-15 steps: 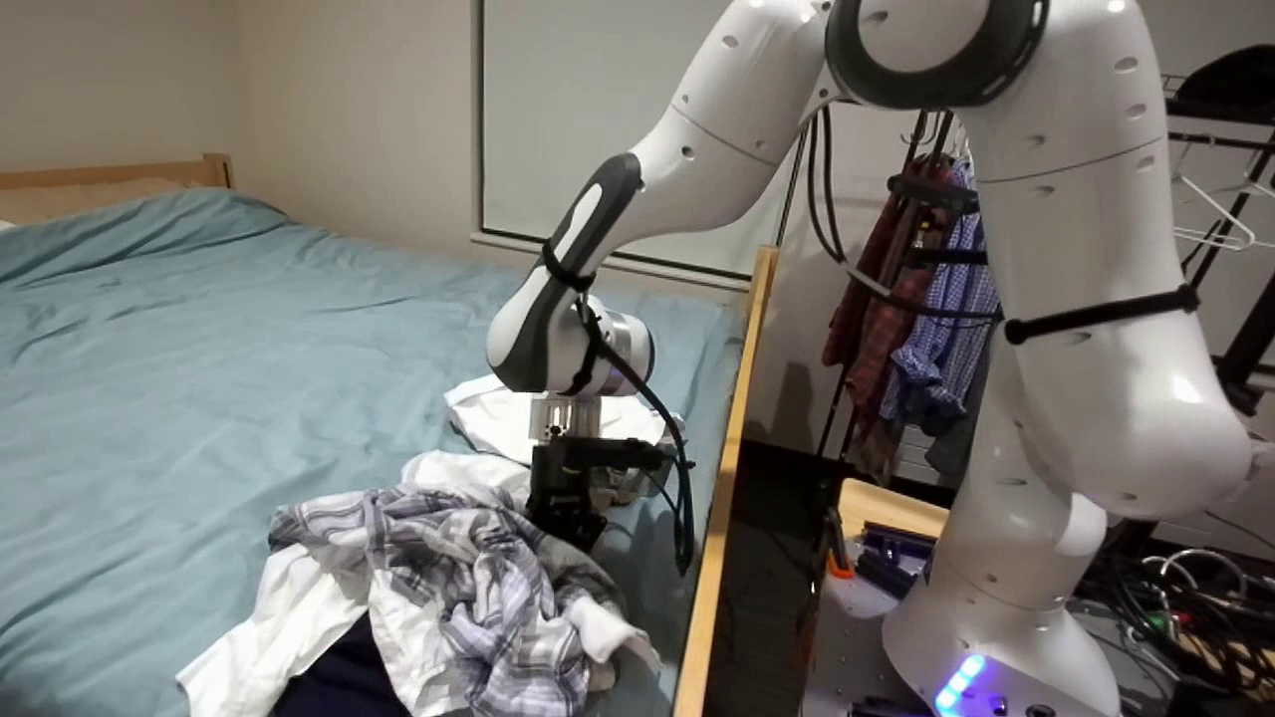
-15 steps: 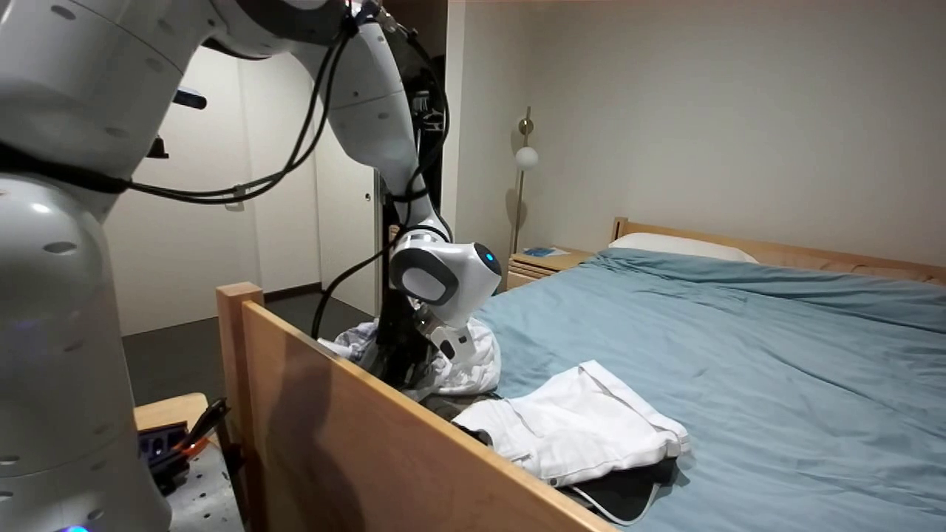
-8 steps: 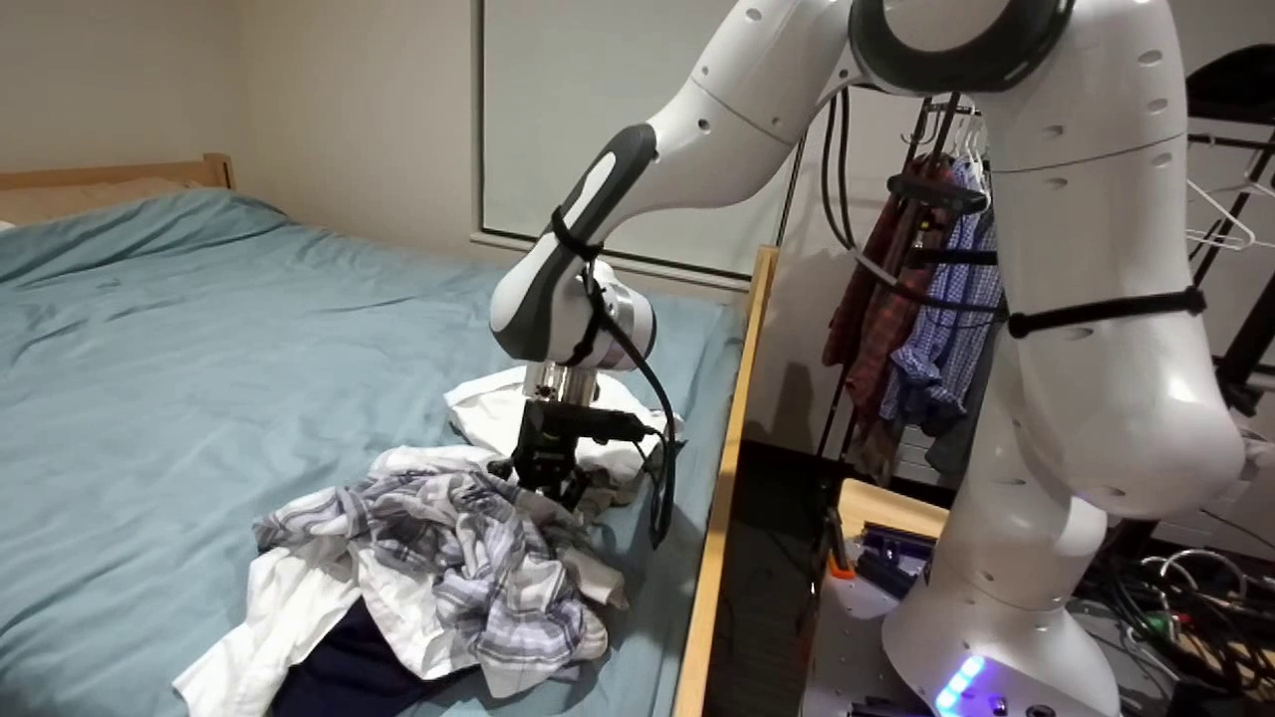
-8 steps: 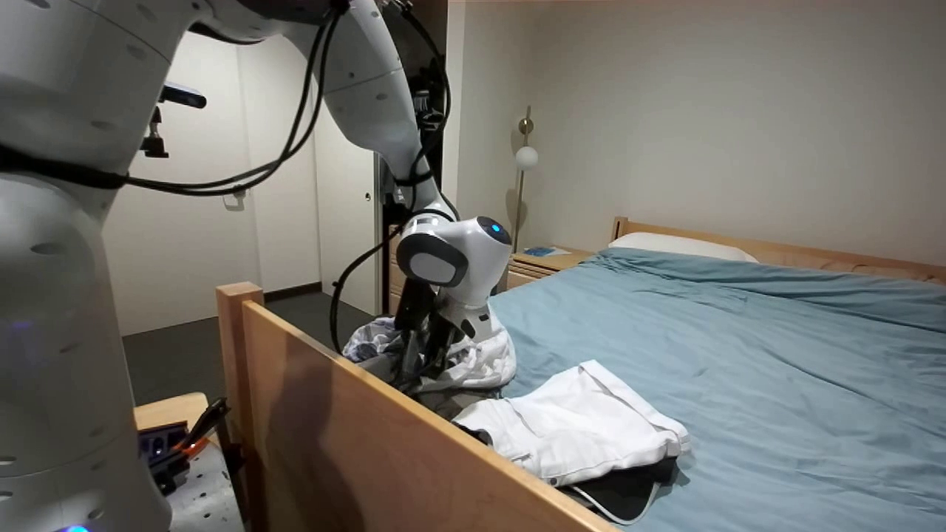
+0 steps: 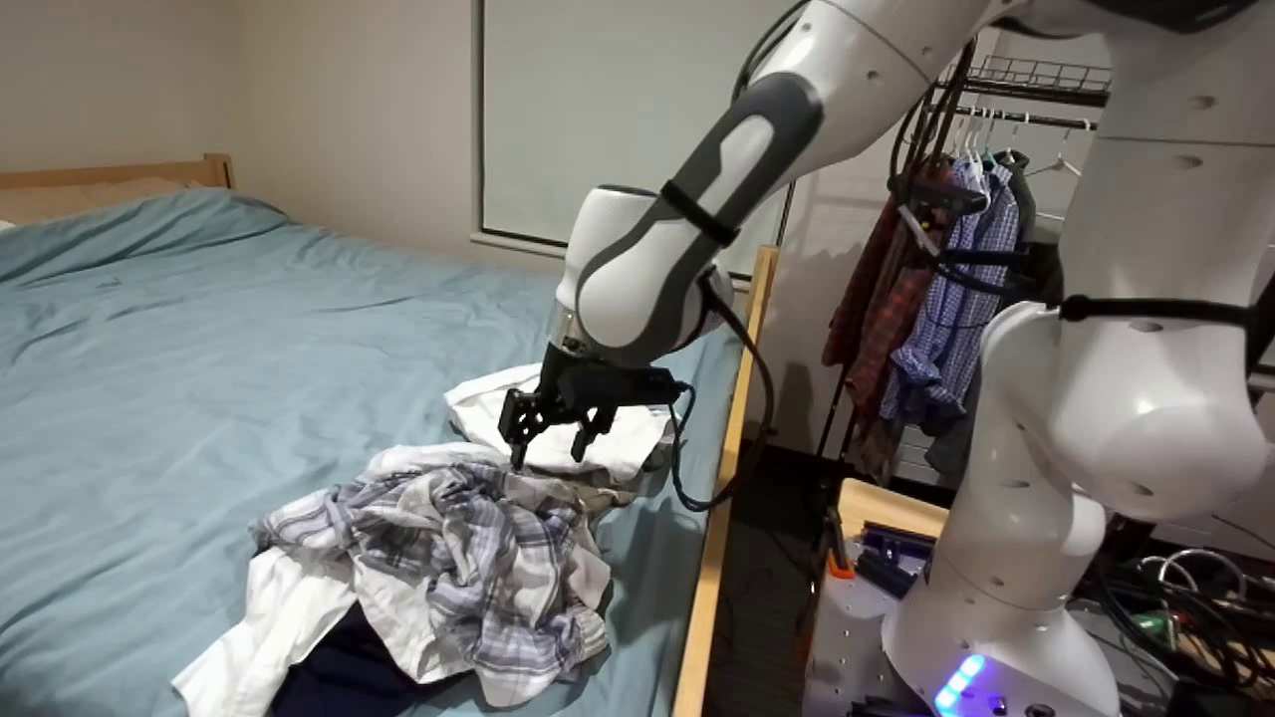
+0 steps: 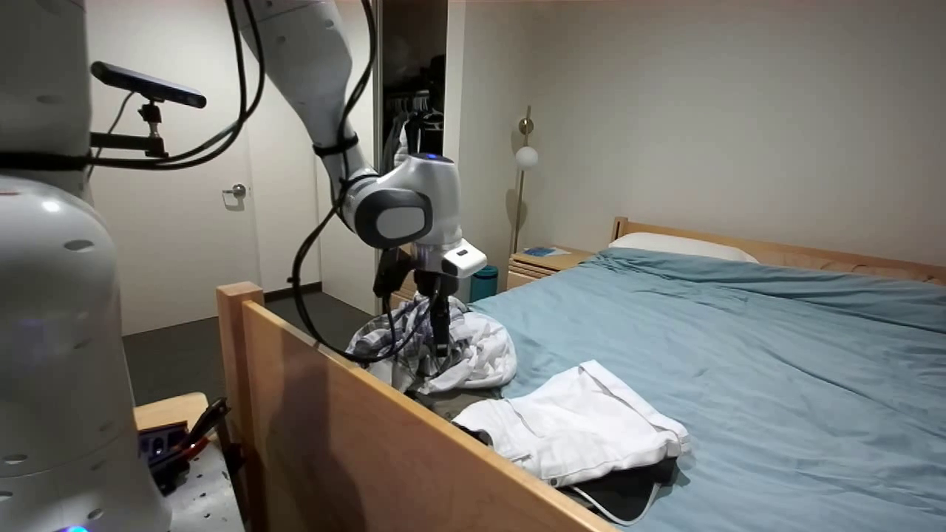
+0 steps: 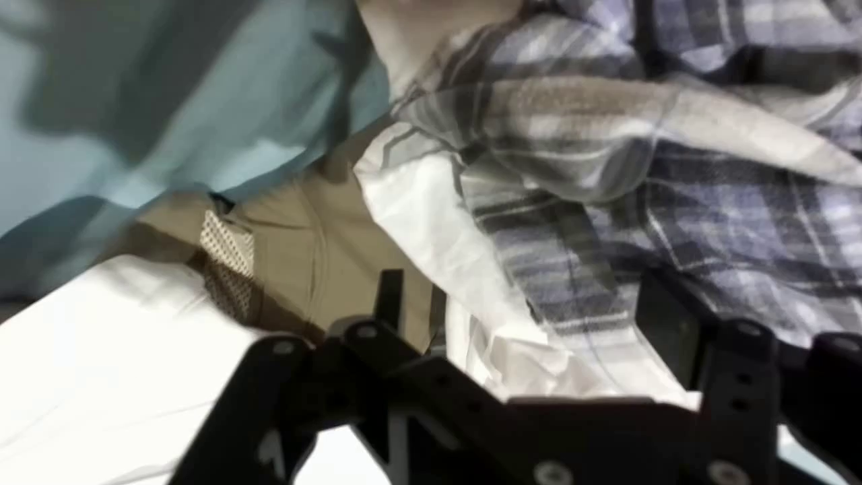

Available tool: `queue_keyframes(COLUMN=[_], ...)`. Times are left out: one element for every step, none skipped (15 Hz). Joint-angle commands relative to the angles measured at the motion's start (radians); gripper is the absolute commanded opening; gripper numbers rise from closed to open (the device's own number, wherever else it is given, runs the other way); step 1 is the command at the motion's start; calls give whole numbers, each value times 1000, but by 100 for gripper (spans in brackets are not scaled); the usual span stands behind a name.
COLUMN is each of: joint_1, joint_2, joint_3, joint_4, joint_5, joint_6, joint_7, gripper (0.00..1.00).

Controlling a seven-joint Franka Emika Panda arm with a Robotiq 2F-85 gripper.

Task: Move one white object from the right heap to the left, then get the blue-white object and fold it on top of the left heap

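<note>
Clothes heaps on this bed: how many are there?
2, both near the wooden board: a crumpled plaid-and-white heap, foremost in an exterior view, and a flatter white-topped heap beyond it. Others may be hidden out of view.

The shirt (image 5: 488,568) lies on top of the left heap (image 5: 349,665). In an exterior view, the right heap (image 5: 483,410) sits behind the shirt (both heaps on the bed (image 5: 199,378)), and the footboard (image 5: 710,578) runs to its right.

On the blue-sheeted bed (image 6: 798,384): a rumpled clothes heap (image 5: 428,583), navy garment (image 5: 349,669) at the bottom — an olive-brown piece (image 7: 353,222) touching it — then black cloth (image 6: 628,491) under a white garment (image 6: 576,428), and a pillow (image 6: 680,246).
</note>
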State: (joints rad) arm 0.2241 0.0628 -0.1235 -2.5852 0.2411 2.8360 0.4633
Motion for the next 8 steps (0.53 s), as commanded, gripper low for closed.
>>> queue_keyframes(joint_1=[72, 23, 64, 56, 56, 57, 61, 64], joint_2=[-87, -79, -79, -81, -80, -79, -79, -78], joint_3=[-140, -124, -119, -126, -127, -126, -124, -123], joint_4=[-96, -69, -75, -74, -73, -73, -73, -73], joint_5=[-283, -372, -259, -281, -280, -280, -279, -278], joint_6=[133, 139, 102, 106, 106, 106, 106, 106], joint_7=[142, 160, 120, 129, 129, 129, 129, 129], gripper=[100, 100, 100, 100, 100, 100, 100, 100])
